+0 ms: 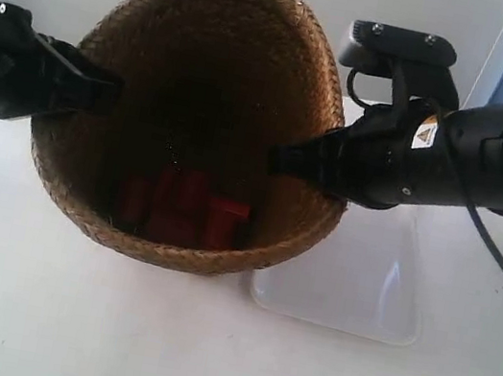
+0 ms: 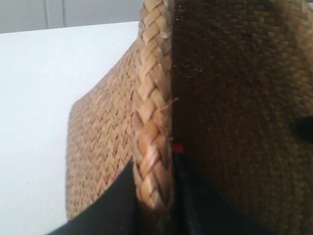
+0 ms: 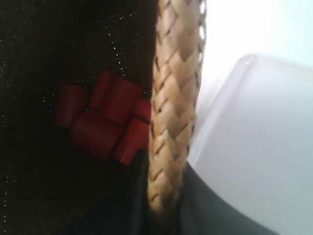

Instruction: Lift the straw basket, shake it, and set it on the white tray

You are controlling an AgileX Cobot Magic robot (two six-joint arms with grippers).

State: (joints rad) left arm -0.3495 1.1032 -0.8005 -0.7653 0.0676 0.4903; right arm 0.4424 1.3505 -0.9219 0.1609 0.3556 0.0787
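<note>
Holding the straw basket (image 1: 205, 63) tilted just beside the white tray (image 1: 359, 295), left tool (image 2: 154, 200) and right tool (image 3: 166, 196) each pinching its braided rim (image 2: 154, 122), red blocks (image 1: 185, 207) loose inside: probably the lift-and-shake step; the next move calls for a level, synchronized carry onto the tray.

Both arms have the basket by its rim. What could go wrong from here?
1. The left gripper and right gripper each pinch only the braided rim of the straw basket; shaking could pull it from the fingers.
2. Loose red blocks lie inside, and the mouth looks tipped toward the exterior camera; they could spill.
3. The white tray sits off to one side, so the base might land on its rim.
</note>
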